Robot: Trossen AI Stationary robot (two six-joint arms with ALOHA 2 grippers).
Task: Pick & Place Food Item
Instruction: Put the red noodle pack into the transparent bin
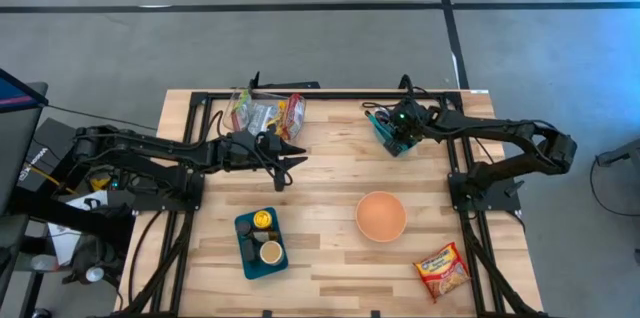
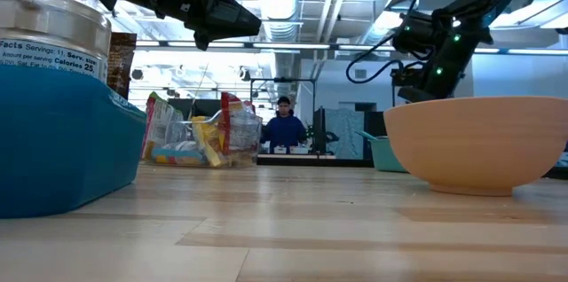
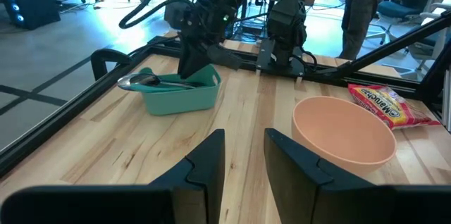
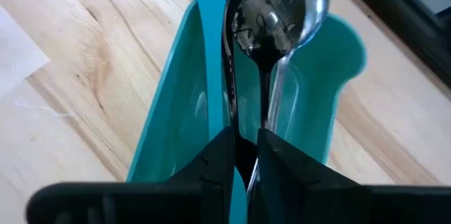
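Note:
A metal spoon (image 4: 278, 13) lies in a teal bin (image 3: 176, 98) at the table's far right, its bowl (image 3: 137, 81) sticking out over one end rim. My right gripper (image 4: 245, 150) reaches down into the bin and is part open over the spoon. A flat teal strip (image 4: 211, 41) runs alongside the spoon. A ramen packet (image 1: 441, 270) lies flat near the front right edge. Snack bags (image 1: 265, 113) lie at the far side. My left gripper (image 3: 244, 153) hovers open above the table's middle, pointing toward the bin, with nothing between its fingers. My right gripper holds its two fingers part open over the spoon's handle (image 4: 268, 122), some way back from the bowl. The fingers slant down from above and point along the handle. The spoon lies about level over the bin. Whether its bowl rests on the rim I cannot tell.
A peach bowl (image 1: 381, 216) stands right of centre, between the bin and the ramen packet. A blue tray (image 1: 245, 253) with two round containers sits near the front, left of centre. Black frame rails (image 1: 330, 91) run along the table's far edge and sides.

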